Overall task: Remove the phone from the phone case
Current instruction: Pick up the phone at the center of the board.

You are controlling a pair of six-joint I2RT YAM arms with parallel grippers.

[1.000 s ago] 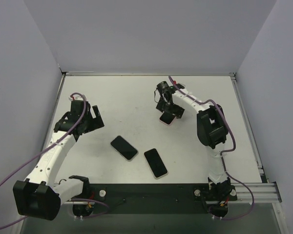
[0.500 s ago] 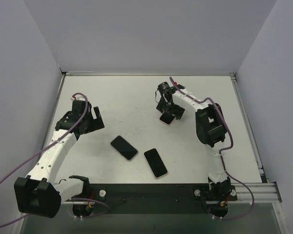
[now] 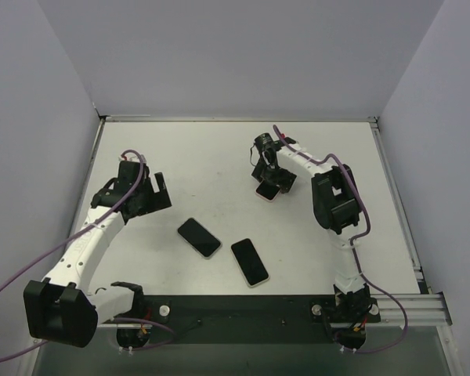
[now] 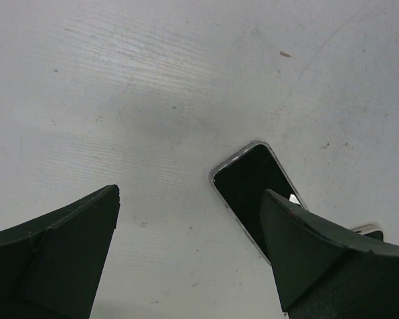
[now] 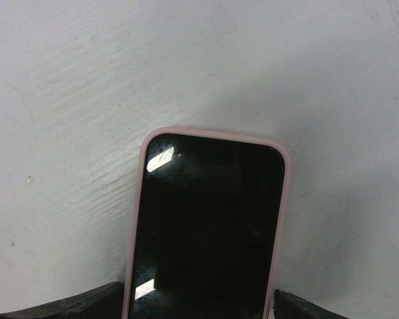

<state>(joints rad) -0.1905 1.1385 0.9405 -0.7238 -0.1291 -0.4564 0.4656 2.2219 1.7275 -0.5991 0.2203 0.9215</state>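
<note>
Right tool [image 5: 198, 311] sits low over the phone [image 5: 206, 226] in its pink case [image 5: 213, 132] on the counter [image 5: 66, 80], fingers spread wide either side of it. Pinching or not, can't tell. Left tool [image 4: 186, 252] gapes wide, well apart from that phone.

right wrist: cased phone [image 5: 206, 226] cut by bottom edge, fingertip [image 5: 86, 302] contact unresolvable | top: it sits mostly under right gripper [image 3: 270, 178] | left wrist: second phone [image 4: 253, 189] partly behind finger [image 4: 326, 259]
</note>
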